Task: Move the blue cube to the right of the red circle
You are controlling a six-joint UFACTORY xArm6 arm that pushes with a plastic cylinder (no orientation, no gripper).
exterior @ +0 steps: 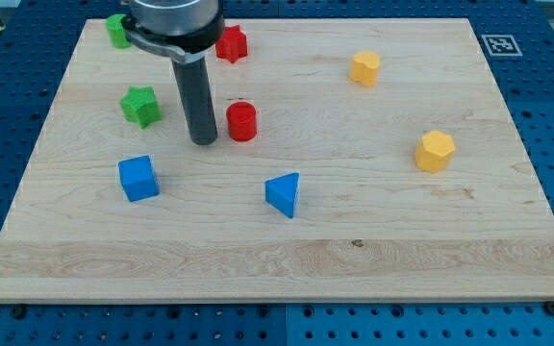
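Eight small blocks are sitting on the worktop (287, 259), a pale wooden board with visible grain and one small dark knot near the view's bottom, lying on a blue perforated base. No claw is fitted: the arm is ending in a straight dark matte rod below a grey, black-edged collar, so nothing is spreading or pinching. My tip (203, 141) is resting on the wood just to the view's left of the red cylinder (241, 121), near it but with a sliver of board showing between them.

The blue cube (138, 178) is lying toward the view's lower left, below and left of my tip and well apart from the red cylinder. The blue wedge (284, 194), triangular in face, is sitting below and slightly right of the cylinder. A green star-like block (140, 105) is sitting left of the rod, and another green block (117, 30) is showing at the view's top left, partly hidden by the collar. A red star-like block (231, 43) is lying just right of the collar. Two yellow blocks are standing on the view's right: one (365, 68) higher up, one hexagonal (435, 151) lower.

A black-and-white square marker (500, 44) is printed at the board's top right corner; no writing is readable.
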